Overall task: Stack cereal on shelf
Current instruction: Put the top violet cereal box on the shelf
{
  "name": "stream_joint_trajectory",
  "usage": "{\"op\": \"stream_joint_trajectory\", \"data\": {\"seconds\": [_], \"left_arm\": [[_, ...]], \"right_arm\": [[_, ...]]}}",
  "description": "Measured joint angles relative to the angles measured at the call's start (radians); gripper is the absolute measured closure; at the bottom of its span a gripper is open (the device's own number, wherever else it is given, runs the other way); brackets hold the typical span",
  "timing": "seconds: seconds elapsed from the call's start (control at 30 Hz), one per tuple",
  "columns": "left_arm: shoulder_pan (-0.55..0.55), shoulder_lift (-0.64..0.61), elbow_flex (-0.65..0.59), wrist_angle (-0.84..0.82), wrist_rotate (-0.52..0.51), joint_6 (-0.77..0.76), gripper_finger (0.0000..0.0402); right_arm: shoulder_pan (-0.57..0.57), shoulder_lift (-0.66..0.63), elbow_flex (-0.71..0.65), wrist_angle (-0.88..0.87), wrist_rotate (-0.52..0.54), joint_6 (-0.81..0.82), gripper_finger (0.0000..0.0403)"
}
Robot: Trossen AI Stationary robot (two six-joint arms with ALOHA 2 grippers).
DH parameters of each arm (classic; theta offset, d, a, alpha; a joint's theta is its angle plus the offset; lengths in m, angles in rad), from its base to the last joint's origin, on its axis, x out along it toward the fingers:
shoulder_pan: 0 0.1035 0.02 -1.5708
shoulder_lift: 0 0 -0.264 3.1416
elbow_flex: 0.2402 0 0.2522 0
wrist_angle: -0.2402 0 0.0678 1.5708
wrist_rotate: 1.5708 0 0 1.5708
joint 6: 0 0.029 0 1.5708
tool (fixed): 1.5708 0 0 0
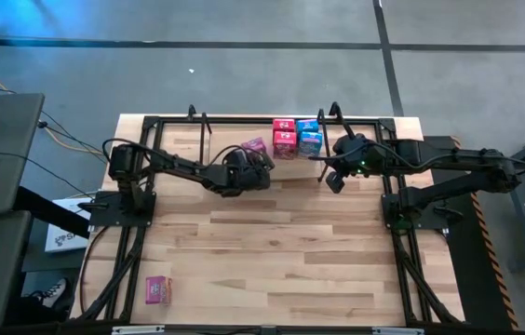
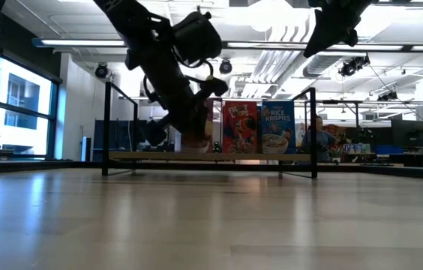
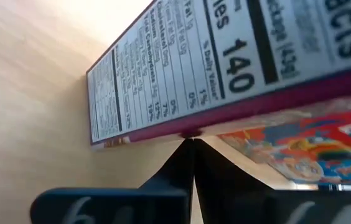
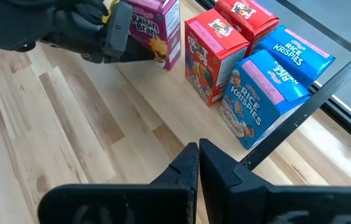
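A purple Raisin Bran box (image 4: 157,28) stands on the shelf (image 4: 325,93), left of two red boxes (image 4: 210,56) and two blue Rice Krispies boxes (image 4: 256,93). They rest on the shelf's wooden board (image 2: 211,156) inside its black wire frame. My left gripper (image 4: 154,55) is shut, its tips against the purple box (image 1: 256,147). My right gripper (image 4: 198,148) is shut and hangs above the table in front of the blue boxes (image 1: 311,141), touching nothing. Another pink box (image 1: 158,290) lies flat near the table's near left corner. My left gripper touches the purple box with its shut fingertips (image 3: 191,142), at the box edge (image 3: 182,132) where the nutrition-facts side meets the printed face. The fingers slant down from the table's left. The box is not pinched and stands on the shelf board.
The shelf's wire uprights (image 2: 314,131) and front rail (image 4: 287,127) stand close to both grippers. Open tabletop (image 1: 272,251) spreads toward the near edge. The table's black rails (image 1: 132,261) run along its left and right sides. A person (image 2: 318,139) shows far behind the shelf.
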Motion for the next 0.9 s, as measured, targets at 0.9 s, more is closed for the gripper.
{"op": "stream_joint_trajectory", "data": {"seconds": [0.9], "left_arm": [[0.064,-0.177,0.0,-0.109,0.059,0.529,0.0401]], "right_arm": [[0.0,0.001,0.0,0.015,0.005,0.038,0.0403]]}}
